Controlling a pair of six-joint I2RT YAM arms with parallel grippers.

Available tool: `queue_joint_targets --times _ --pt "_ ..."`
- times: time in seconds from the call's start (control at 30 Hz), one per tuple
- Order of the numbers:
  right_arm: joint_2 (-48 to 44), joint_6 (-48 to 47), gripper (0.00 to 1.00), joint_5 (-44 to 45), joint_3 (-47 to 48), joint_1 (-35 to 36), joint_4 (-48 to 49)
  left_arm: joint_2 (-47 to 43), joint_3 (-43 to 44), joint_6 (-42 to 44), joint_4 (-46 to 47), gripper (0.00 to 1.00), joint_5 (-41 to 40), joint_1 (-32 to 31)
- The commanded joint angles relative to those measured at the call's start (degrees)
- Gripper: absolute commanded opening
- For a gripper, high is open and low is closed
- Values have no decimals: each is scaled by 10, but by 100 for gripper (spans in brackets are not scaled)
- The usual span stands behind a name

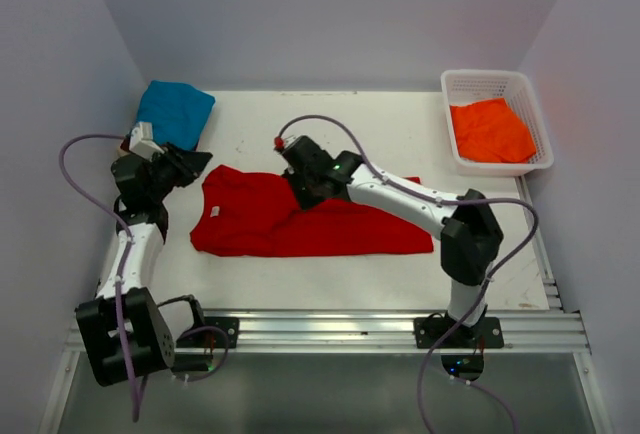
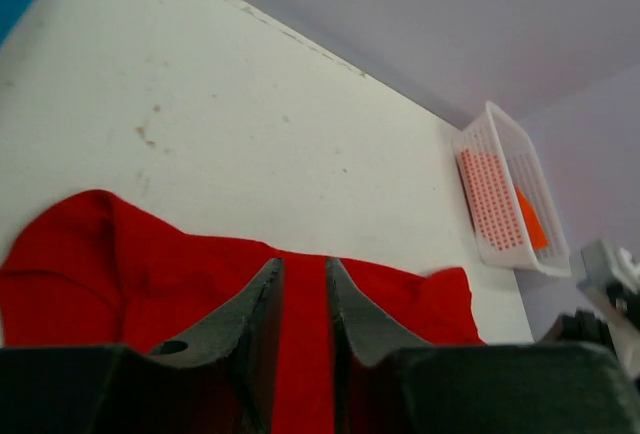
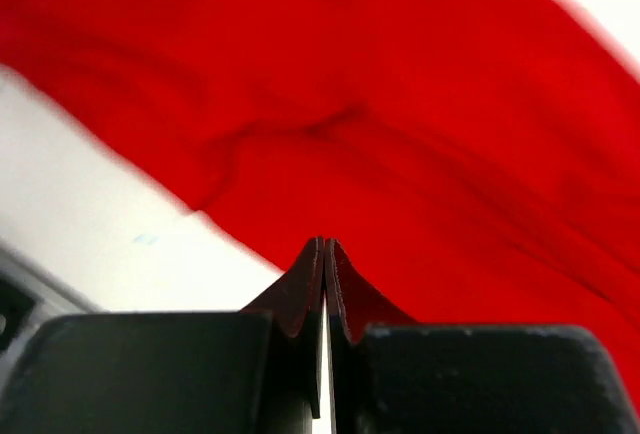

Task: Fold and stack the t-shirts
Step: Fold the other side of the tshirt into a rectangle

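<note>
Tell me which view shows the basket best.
Top external: the whole basket sits in view from above, orange shirt inside. Left wrist catches it far off and side-on, orange showing through the lattice. Right wrist shows none of it, only the red shirt.

A flat white tabletop (image 1: pixel 400 134) fills the middle, marked with a few small brownish stains (image 2: pixel 146 134). Plain pale lavender-grey walls close it in: a left wall (image 1: pixel 50 74), a far wall (image 1: pixel 330 14) and a right wall (image 1: pixel 600 74). A white plastic lattice basket (image 1: pixel 495 82) sits in the far right corner. A ribbed aluminium rail (image 1: pixel 330 329) runs along the near edge, with dull grey floor (image 1: pixel 320 399) nearer still. The light is soft and even.
</note>
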Motion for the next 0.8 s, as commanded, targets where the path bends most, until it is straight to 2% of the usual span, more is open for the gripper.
queue_joint_targets --times 0.0,0.13,0.23,0.3,0.6,0.77 --pt "-80 57 0 99 -68 -84 54 -5 3 11 39 25 25 -73" --pt "-112 47 0 168 -139 -126 49 -1 -24 13 39 17 -3 -134" --pt "-123 65 0 188 -171 -153 48 3 -41 13 41 5 -26 -179" --pt "-130 75 0 187 -197 -178 55 6 -49 12 40 1 -35 -212" --pt "-165 101 0 155 -295 -275 108 74 -75 9 28 0 -117 -295" --pt "-153 89 0 143 -304 -298 129 112 -76 12 30 0 -163 -315"
